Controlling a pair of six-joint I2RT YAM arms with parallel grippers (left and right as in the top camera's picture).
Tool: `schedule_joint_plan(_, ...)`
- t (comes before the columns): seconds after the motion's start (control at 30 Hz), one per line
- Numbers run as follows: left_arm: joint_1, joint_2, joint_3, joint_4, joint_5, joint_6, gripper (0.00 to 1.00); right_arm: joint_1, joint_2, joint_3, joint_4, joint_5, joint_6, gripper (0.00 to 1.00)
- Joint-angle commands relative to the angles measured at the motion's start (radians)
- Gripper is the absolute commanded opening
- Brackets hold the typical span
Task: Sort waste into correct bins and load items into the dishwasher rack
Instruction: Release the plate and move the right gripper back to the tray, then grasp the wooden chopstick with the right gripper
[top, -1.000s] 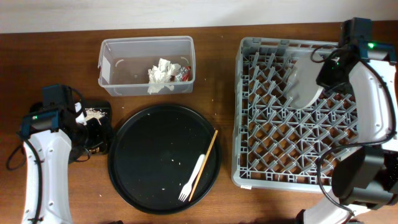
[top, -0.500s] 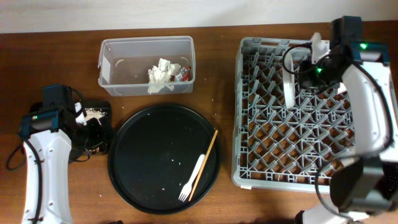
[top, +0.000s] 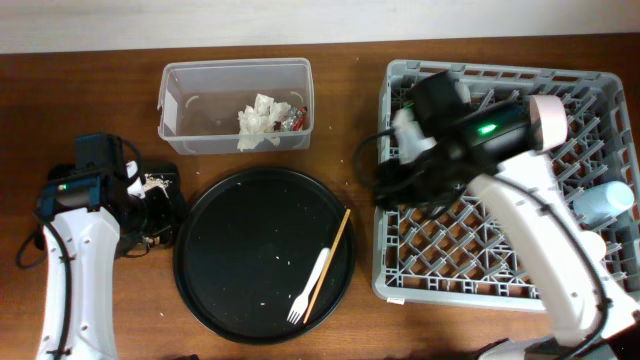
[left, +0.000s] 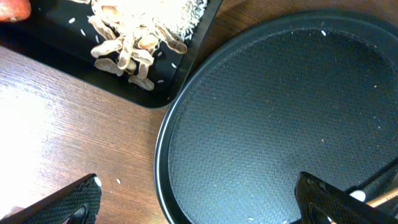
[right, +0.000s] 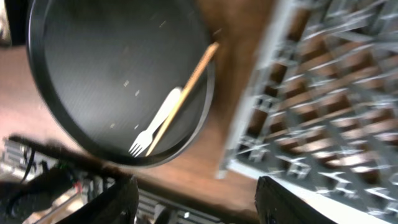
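Observation:
The grey dishwasher rack (top: 470, 292) fills the right side, with a pinkish-white bowl (top: 548, 118) on edge and a pale blue cup (top: 601, 205) in it. My right arm hides the plate. My right gripper (top: 396, 186) hangs open and empty over the rack's left edge (right: 323, 93). A white fork (top: 310, 290) and a chopstick (top: 328, 262) lie on the round black tray (top: 240, 240). The clear tub (top: 180, 140) holds tissue (top: 258, 120) and a wrapper (top: 296, 118). My left gripper (left: 202, 202) is open between the shallow black tray (left: 186, 68), which holds rice scraps (left: 140, 37), and the round tray.
An orange carrot end (left: 12, 7) shows in the shallow black tray's corner. Bare wood table lies between the round tray and the rack (top: 365, 230). The right wrist view shows the fork (right: 155, 124) and chopstick (right: 183, 96) near the round tray's right rim.
My right gripper opened and left the plate standing in the rack, then swung left across the rack to its left edge. The left arm has hardly moved.

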Motion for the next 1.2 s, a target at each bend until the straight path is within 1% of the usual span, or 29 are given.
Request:
schedule_joint_plan(0.0,-0.002,-0.013,0.004,0.001,0.007,0.002,0.99,0.163,-0.003,-0.121,0.094,-0.009,0.218,0.64)
schedule_joint_plan(0.07,-0.002,-0.013,0.003,0.001,0.007,0.002,0.99,0.249,-0.002,-0.251,0.228,-0.008,0.313,0.63)
schedule_joint_plan(0.13,-0.002,-0.013,0.003,0.001,0.007,0.002,0.99,0.29,-0.002,-0.357,0.345,0.019,0.367,0.62)
schedule_joint_plan(0.2,-0.002,-0.013,0.003,0.0,0.007,0.002,0.99,0.317,0.013,-0.463,0.484,0.076,0.389,0.59)
schedule_joint_plan(0.23,-0.002,-0.013,0.003,0.0,0.007,0.002,0.99,0.322,0.031,-0.482,0.501,0.116,0.418,0.59)
schedule_joint_plan(0.33,-0.002,-0.013,0.003,0.0,0.007,0.002,0.99,0.322,0.106,-0.488,0.542,0.194,0.428,0.58)
schedule_joint_plan(0.43,-0.002,-0.013,0.003,-0.004,0.007,0.002,0.99,0.323,0.182,-0.488,0.574,0.194,0.428,0.58)
schedule_joint_plan(0.6,-0.002,-0.013,0.003,-0.003,0.012,0.002,0.99,0.323,0.227,-0.488,0.612,0.195,0.428,0.57)
schedule_joint_plan(0.7,-0.002,-0.013,0.003,-0.005,0.011,0.002,0.99,0.323,0.262,-0.488,0.619,0.198,0.429,0.54)
schedule_joint_plan(0.8,-0.002,-0.013,0.003,-0.004,0.011,0.002,0.99,0.324,0.276,-0.488,0.651,0.208,0.432,0.53)
schedule_joint_plan(0.93,-0.002,-0.013,0.003,-0.003,0.011,0.002,0.99,0.324,0.277,-0.488,0.68,0.224,0.432,0.43)
schedule_joint_plan(1.13,-0.002,-0.013,0.003,-0.003,0.011,0.002,0.99,0.345,0.323,-0.488,0.705,0.229,0.452,0.43)
schedule_joint_plan(1.17,-0.002,-0.013,0.003,-0.003,0.011,0.002,0.99,0.355,0.328,-0.488,0.708,0.24,0.458,0.41)
